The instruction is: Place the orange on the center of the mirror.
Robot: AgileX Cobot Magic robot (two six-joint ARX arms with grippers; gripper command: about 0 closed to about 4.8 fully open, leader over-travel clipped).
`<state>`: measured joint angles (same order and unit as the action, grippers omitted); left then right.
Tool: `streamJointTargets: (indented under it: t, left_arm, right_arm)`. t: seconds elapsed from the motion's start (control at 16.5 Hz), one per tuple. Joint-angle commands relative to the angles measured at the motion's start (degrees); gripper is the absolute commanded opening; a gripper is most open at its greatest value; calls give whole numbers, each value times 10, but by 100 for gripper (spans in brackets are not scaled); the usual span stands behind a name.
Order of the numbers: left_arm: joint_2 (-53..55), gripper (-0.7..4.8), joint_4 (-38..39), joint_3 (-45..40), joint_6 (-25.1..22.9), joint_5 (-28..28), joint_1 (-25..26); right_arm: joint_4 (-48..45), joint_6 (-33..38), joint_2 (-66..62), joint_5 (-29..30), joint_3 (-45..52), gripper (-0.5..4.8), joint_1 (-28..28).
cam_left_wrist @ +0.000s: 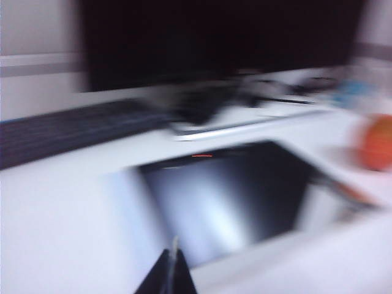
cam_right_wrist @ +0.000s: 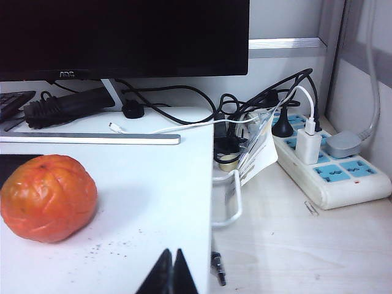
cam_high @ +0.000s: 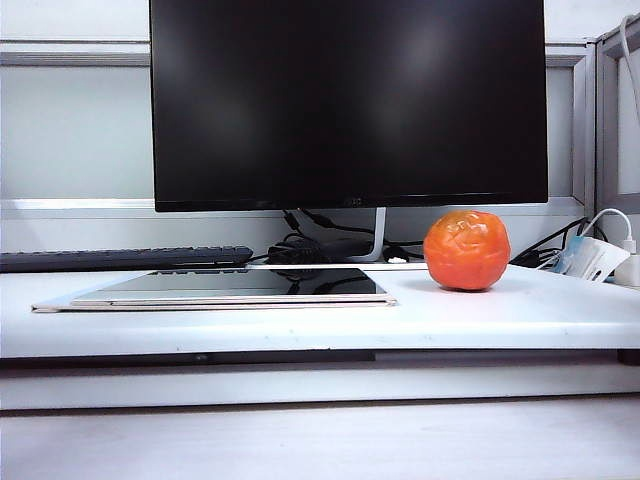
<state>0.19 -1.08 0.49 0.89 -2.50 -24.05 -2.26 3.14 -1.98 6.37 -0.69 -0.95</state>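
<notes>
pale wall panels with aluminium trim behind (cam_high: 70, 52), big black monitor (cam_high: 348, 100) on a silver stand, black keyboard (cam_high: 125, 258) at the left, white raised desk shelf (cam_high: 480, 320), tangle of black cables (cam_right_wrist: 184, 101), white power strip with blue sockets (cam_right_wrist: 334, 168), bright even light

Neither arm shows in the exterior view. In each wrist view only the dark fingertips appear: the left gripper (cam_left_wrist: 168, 275) has its tips pressed together, blurred; the right gripper (cam_right_wrist: 169, 274) is closed too, holding nothing.

The exterior view faced the monitor (cam_high: 348, 100) low, level with the table (cam_high: 450, 320). Both wrist views looked forward, sharing the orange (cam_right_wrist: 48, 197).
</notes>
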Motion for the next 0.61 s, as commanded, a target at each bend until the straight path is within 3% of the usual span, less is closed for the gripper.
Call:
streamJointTargets:
  t: [0.06,0.24,0.36,0.54,0.61]
  left_arm:
    - [0,-5,-7,1,-2,-3,-105]
    - [0,-5,-7,0,-3,-3,-127]
    - [0,-5,-7,0,-3,-3,-127]
    - [0,-5,-7,0,-2,-2,-127]
    - [0,-5,-7,0,-2,-3,-127]
  right_arm:
    - [-26,106,2,54,3,-1,-1]
    - [-46,153,0,70,3,-1,-5]
    - [-112,156,-3,77,-3,-3,-16]
    - [-147,121,-30,-23,-65,-4,-50]
    - [-147,96,-54,-26,-83,-4,-54]
